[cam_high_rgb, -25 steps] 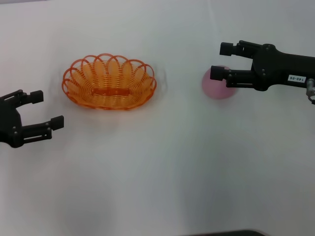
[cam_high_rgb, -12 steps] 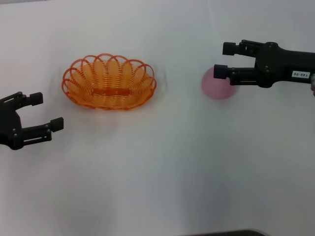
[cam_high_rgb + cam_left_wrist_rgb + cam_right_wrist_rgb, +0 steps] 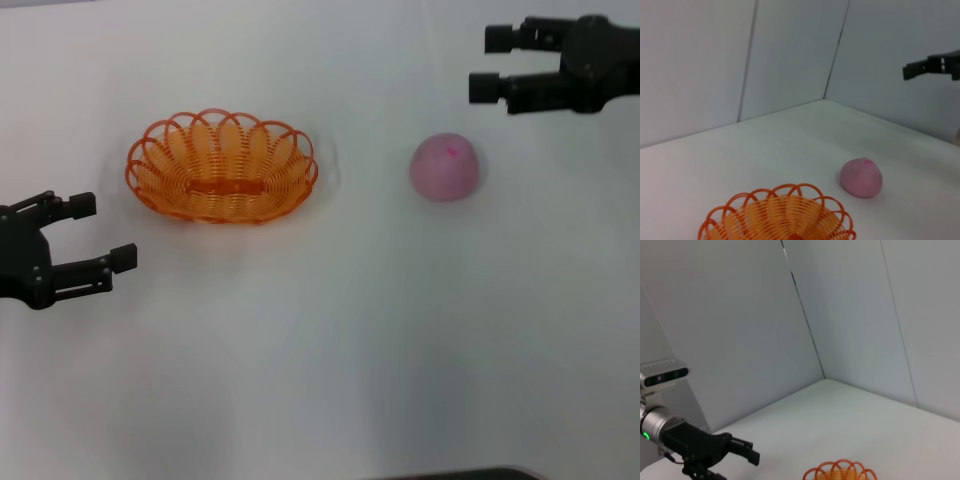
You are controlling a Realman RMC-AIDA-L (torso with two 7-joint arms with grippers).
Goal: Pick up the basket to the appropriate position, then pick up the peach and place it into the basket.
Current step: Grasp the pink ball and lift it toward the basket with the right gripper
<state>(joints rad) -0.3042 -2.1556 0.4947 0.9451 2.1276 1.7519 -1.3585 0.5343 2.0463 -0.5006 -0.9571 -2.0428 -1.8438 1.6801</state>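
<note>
The orange openwork basket (image 3: 221,166) sits on the white table, left of centre, with nothing in it; its rim also shows in the left wrist view (image 3: 777,216) and the right wrist view (image 3: 840,472). The pale pink peach (image 3: 445,167) rests on the table to its right, uncovered (image 3: 861,177). My right gripper (image 3: 488,63) hangs open above and behind the peach, clear of it. My left gripper (image 3: 105,232) is open near the table's left edge, a short way in front of the basket's left end.
Pale walls meet in a corner behind the table (image 3: 825,97). White tabletop (image 3: 330,340) spreads in front of the basket and peach. The left arm (image 3: 695,446) shows at the lower left in the right wrist view.
My right gripper has lifted up and back from around the peach, leaving it on the table. The left gripper has shifted slightly. Basket and peach have not moved.
</note>
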